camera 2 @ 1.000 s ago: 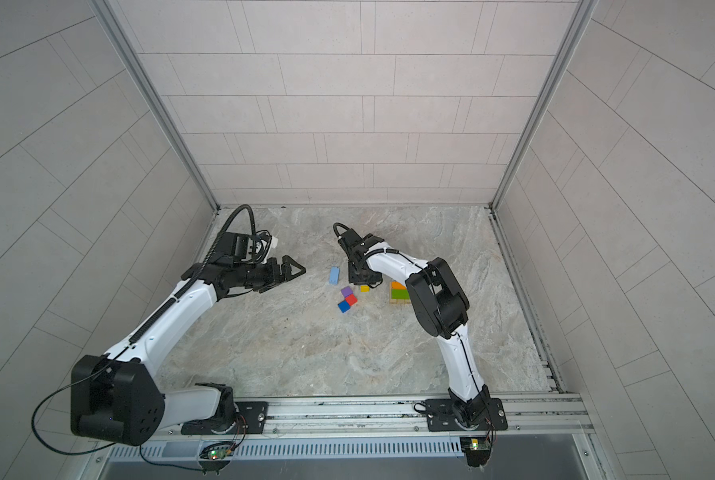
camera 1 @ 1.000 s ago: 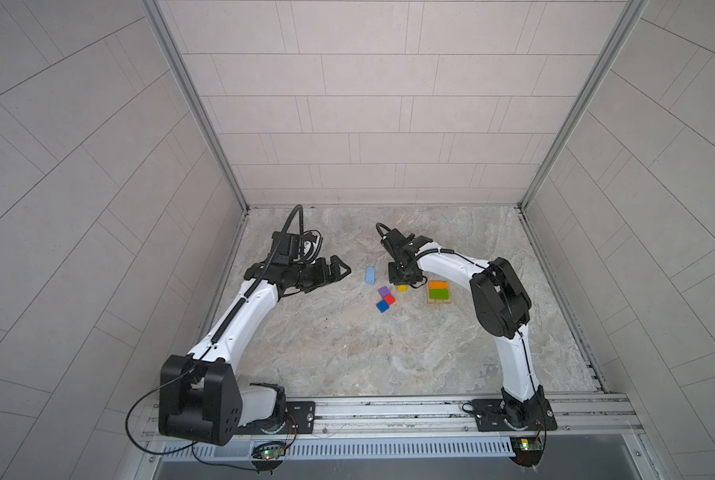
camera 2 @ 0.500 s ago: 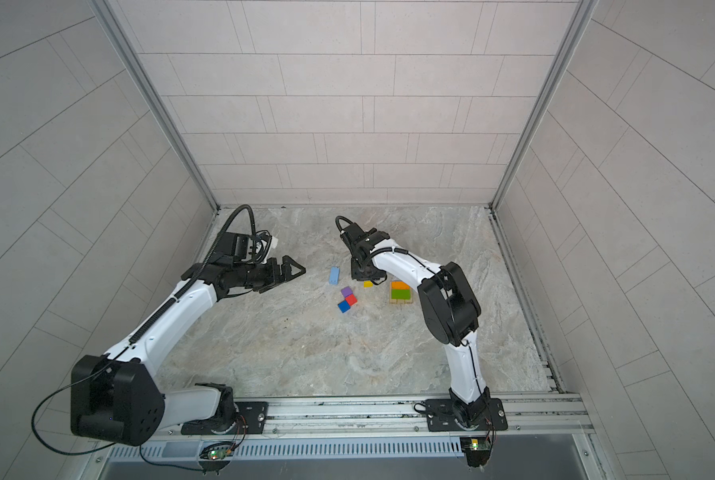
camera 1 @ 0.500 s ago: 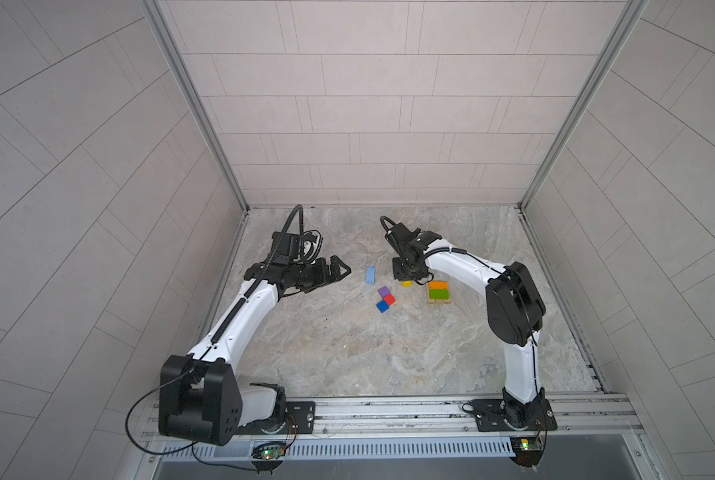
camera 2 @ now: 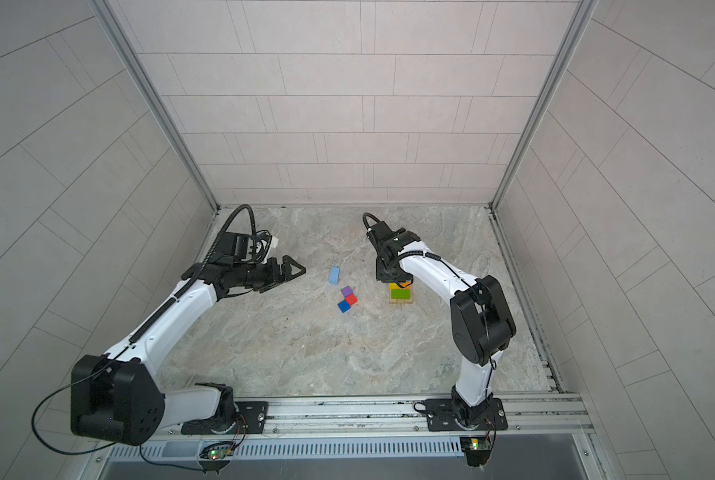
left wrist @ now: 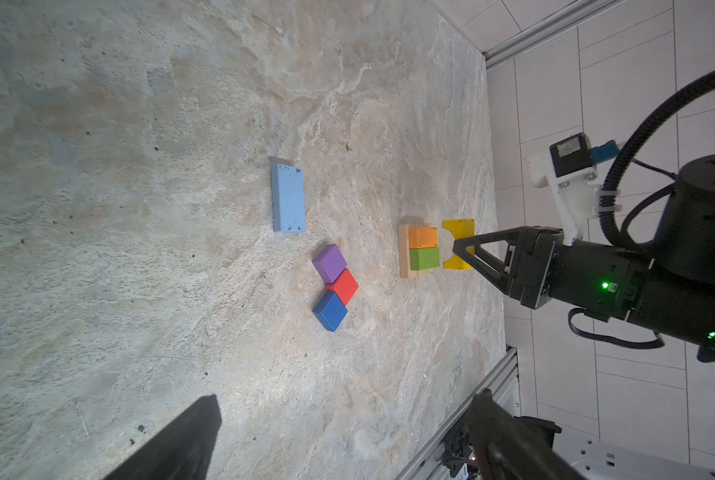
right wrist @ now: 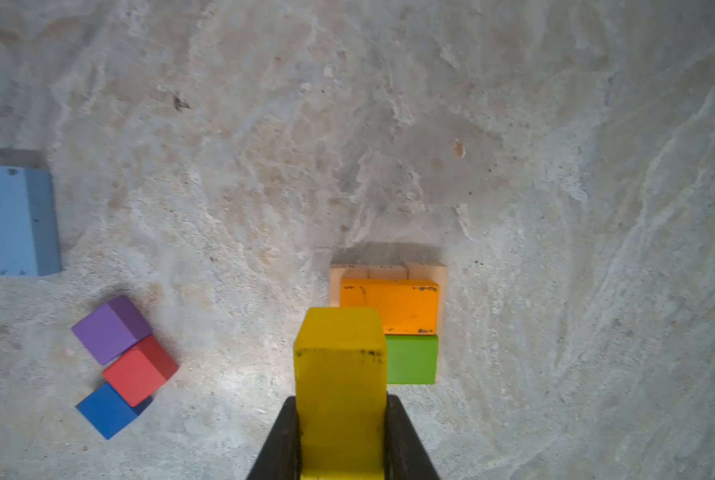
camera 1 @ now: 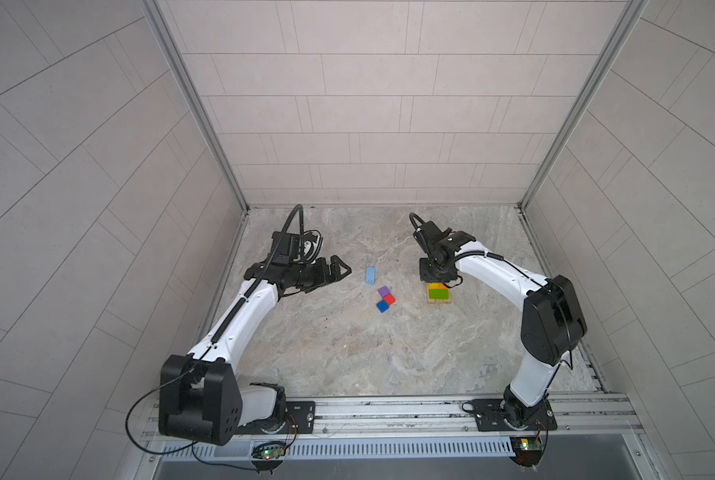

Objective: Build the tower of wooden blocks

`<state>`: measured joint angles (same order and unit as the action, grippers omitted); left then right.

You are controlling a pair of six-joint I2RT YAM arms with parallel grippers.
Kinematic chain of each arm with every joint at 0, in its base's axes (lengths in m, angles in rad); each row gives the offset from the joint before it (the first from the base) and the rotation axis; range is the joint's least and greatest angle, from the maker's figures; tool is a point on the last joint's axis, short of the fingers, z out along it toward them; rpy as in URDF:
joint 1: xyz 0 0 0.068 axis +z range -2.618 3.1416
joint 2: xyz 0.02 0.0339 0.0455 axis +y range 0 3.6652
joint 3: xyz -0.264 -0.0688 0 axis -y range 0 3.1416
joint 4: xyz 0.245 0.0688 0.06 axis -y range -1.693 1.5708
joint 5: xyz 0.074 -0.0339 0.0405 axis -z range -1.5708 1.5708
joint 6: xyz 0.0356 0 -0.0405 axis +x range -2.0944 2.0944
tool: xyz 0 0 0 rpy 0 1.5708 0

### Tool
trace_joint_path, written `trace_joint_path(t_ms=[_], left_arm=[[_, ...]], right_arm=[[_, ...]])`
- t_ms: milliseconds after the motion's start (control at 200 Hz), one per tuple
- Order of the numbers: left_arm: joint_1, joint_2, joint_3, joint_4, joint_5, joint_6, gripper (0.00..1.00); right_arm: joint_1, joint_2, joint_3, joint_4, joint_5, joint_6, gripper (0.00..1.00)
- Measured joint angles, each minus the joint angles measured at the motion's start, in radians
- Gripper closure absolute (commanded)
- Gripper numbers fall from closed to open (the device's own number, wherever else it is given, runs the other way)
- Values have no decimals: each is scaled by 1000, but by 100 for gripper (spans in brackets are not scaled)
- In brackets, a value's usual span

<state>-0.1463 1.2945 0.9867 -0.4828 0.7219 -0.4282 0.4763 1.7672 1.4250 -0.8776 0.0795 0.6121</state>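
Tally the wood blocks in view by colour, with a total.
Tan oblongs: 3
Orange oblong: 1
Green oblong: 1
Yellow oblong, held in the right claw: 1
Light-blue oblong: 1
Purple cube: 1
Red cube: 1
Blue cube: 1
Total: 10

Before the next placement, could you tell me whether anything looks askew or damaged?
Only wear: the orange oblong wood block on the tan wood base blocks has scuffed paint along its edges; nothing looks askew.
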Motion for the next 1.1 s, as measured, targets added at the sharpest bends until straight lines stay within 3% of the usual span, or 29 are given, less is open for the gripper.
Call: trace_joint_path(t_ms=[260, 1101], left_arm=[[0, 0, 0, 0, 4, 0, 1], [0, 1, 0, 1, 11, -1, 1]], right_arm=[[-39, -57, -89, 15, -5, -11, 90], [-53, -56, -140, 127, -33, -16, 90]])
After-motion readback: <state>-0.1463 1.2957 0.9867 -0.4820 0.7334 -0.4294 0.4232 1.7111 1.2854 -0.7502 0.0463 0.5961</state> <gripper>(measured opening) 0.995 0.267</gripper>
